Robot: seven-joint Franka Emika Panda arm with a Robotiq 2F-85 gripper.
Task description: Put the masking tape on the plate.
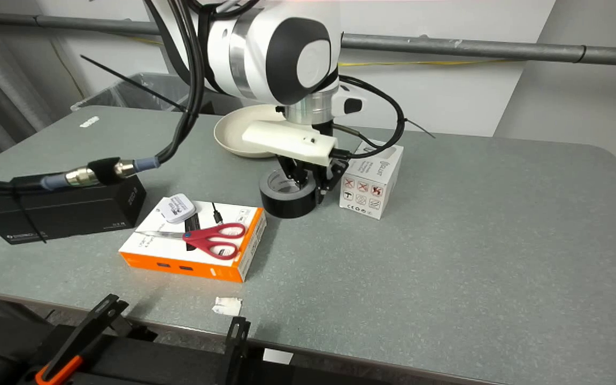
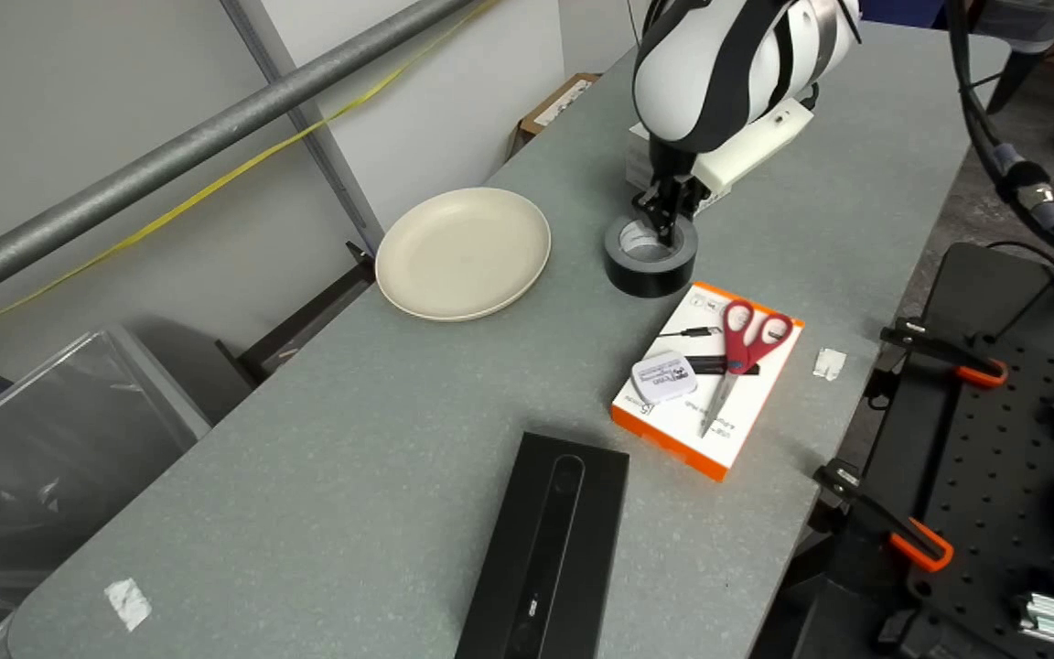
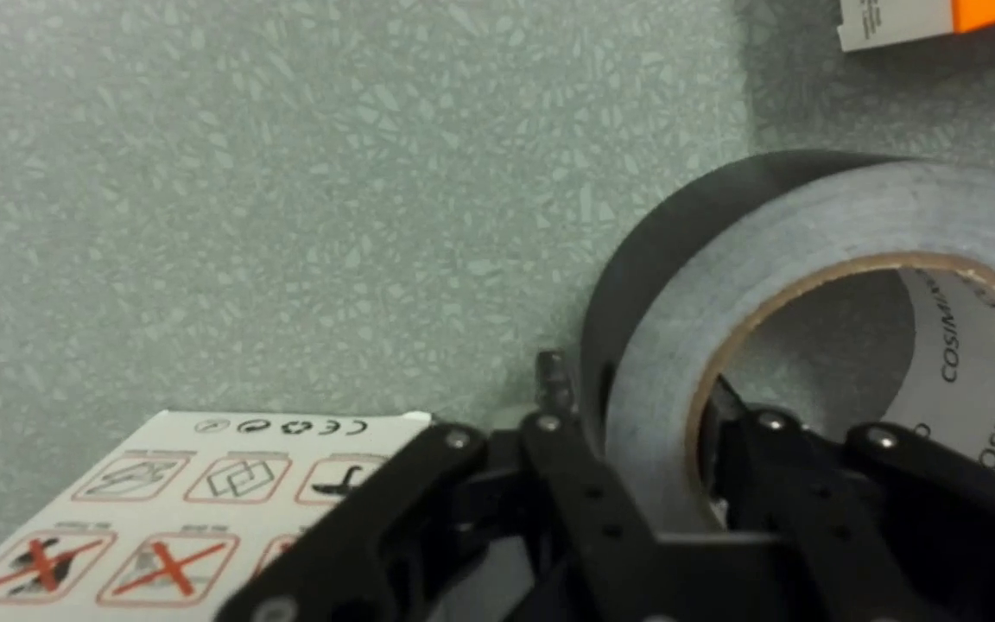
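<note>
- Re tape (image 2: 651,275): lies flat on the surface (image 1: 474,240), axis upright, near but apart from the plate (image 2: 463,254).
- Straddling its wall with the fingers (image 3: 554,389), one in the hollow and one outside, on the side facing the white box (image 1: 370,176).
- Can't tell grip: clamped on the wall or just loosely astride.
- Leaves most of the tape to the right of the fingers in wrist view; expect off-centre lift, likely some sag.
- Next, probably: squeeze across the wall, raise straight up, carry to plate.
- Mind the white box if spreading wider.
</note>
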